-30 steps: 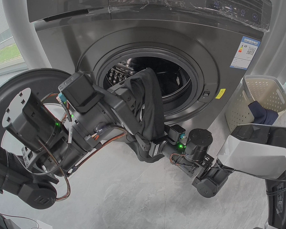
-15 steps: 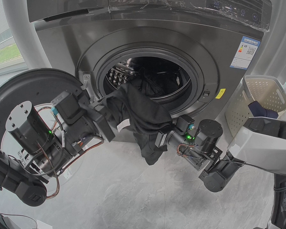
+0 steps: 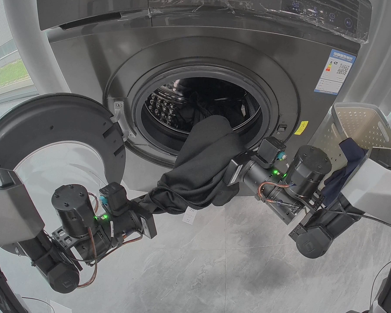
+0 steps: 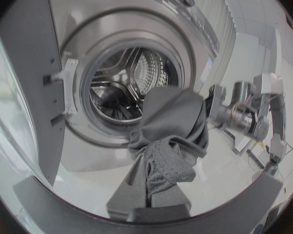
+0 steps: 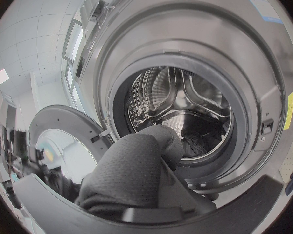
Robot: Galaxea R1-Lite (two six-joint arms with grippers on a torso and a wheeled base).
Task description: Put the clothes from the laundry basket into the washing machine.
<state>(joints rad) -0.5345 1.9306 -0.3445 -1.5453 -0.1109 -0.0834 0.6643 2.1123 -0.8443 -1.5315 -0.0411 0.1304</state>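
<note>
A black garment (image 3: 202, 161) hangs between my two grippers in front of the lower lip of the washing machine's drum opening (image 3: 169, 105) and sags down to the left. My left gripper (image 3: 148, 205) is held in the air well above the floor and is shut on the garment's lower end (image 4: 159, 166). My right gripper (image 3: 235, 173) is just below and right of the opening. The garment's upper part (image 5: 136, 169) is bunched over it and hides its tip. More dark clothes (image 5: 193, 145) lie inside the drum. The laundry basket (image 3: 378, 122) stands at the right, with a dark blue garment (image 3: 349, 157) hanging over its rim.
The round washer door (image 3: 52, 122) stands swung open at the left, just above my left arm. The machine's front panel (image 3: 247, 48) rises straight ahead. Grey tiled floor (image 3: 213, 261) lies below both arms.
My left arm has dropped down and away from the drum, still holding the garment. My right arm has risen toward the opening and has just closed on the garment's upper part.
</note>
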